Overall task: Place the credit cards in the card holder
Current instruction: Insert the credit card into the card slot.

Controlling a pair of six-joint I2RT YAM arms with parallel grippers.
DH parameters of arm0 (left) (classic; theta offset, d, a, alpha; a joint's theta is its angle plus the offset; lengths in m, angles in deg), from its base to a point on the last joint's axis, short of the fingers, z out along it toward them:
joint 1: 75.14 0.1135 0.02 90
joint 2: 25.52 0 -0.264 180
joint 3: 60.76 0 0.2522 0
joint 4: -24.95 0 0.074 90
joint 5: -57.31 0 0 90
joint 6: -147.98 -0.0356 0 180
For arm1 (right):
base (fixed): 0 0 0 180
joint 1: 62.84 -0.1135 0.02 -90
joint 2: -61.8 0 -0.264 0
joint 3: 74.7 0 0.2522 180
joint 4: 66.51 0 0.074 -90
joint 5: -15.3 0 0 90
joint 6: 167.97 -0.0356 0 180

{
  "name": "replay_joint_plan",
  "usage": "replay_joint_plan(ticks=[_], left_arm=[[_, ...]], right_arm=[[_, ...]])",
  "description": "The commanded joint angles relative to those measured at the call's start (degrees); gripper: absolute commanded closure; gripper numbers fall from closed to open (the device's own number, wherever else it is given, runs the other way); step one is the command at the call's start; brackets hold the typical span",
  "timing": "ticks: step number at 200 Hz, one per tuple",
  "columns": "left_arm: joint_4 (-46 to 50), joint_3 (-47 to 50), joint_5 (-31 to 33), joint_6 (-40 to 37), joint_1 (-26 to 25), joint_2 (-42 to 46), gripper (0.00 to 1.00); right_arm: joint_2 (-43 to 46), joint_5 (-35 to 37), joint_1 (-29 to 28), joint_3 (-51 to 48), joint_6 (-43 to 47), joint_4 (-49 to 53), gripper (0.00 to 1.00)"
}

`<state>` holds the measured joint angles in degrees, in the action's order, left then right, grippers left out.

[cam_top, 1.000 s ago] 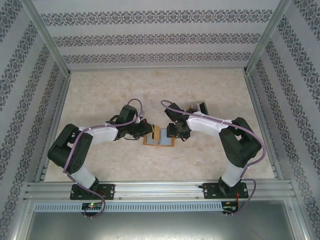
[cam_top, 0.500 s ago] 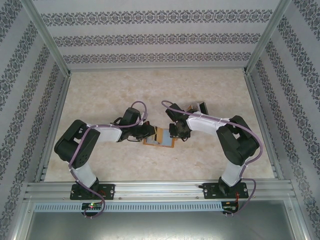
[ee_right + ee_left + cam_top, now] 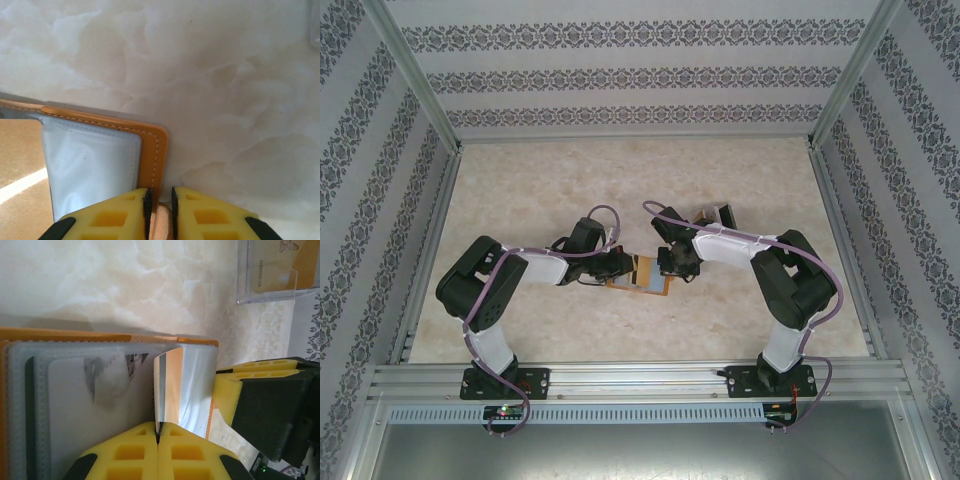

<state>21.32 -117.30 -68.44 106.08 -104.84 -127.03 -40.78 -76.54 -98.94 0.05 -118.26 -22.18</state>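
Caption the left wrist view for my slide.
Left gripper pinches an orange-tan card over the open card holder; the right gripper at its edge, clear box beyond.

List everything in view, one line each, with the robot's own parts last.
card holder: one, orange-tan with grey-clear pockets, lying open on the table between the two grippers.
credit cards: two clearly seen, orange-tan, one in the left gripper, one inside the clear box.
clear box: one, transparent, on the table beyond the card holder.
table: one, pale marbled.
walls: three, grey-patterned paper, around the table.
left arm: one, black and white, reaching in from the left.
right arm: one, black and white, reaching in from the right.
left gripper: one, yellow pads, shut on an orange-tan card.
right gripper: one, yellow pads, part open around the card holder's orange-tan edge.
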Motion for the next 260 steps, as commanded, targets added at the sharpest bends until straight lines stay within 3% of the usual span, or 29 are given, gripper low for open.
replay_joint_plan(ticks=[1, 56, 119, 200, 260], left_arm=[[8.7, 0.32, 3.41, -4.63, -1.1, 1.54, 1.0], [8.54, 1.77, 8.38, -4.87, -1.07, 5.26, 1.0], [7.02, 0.87, 9.23, -6.93, -1.07, 4.04, 1.0], [6.31, -1.95, 8.93, -7.15, -4.43, 0.15, 1.0], [6.93, -1.62, 8.9, -6.81, -4.41, 1.56, 1.0]], right_arm=[[-2.53, -0.24, 0.61, -0.58, -0.51, -0.77, 0.8], [-2.93, -1.01, 0.68, -0.48, -0.58, -1.21, 0.8], [-3.41, -1.57, 0.76, -0.19, -0.51, -1.39, 0.8], [-3.59, -3.64, 0.89, -0.93, -1.21, -3.23, 0.91], [-3.76, -3.97, 1.14, -0.62, -0.93, -3.28, 0.91]])
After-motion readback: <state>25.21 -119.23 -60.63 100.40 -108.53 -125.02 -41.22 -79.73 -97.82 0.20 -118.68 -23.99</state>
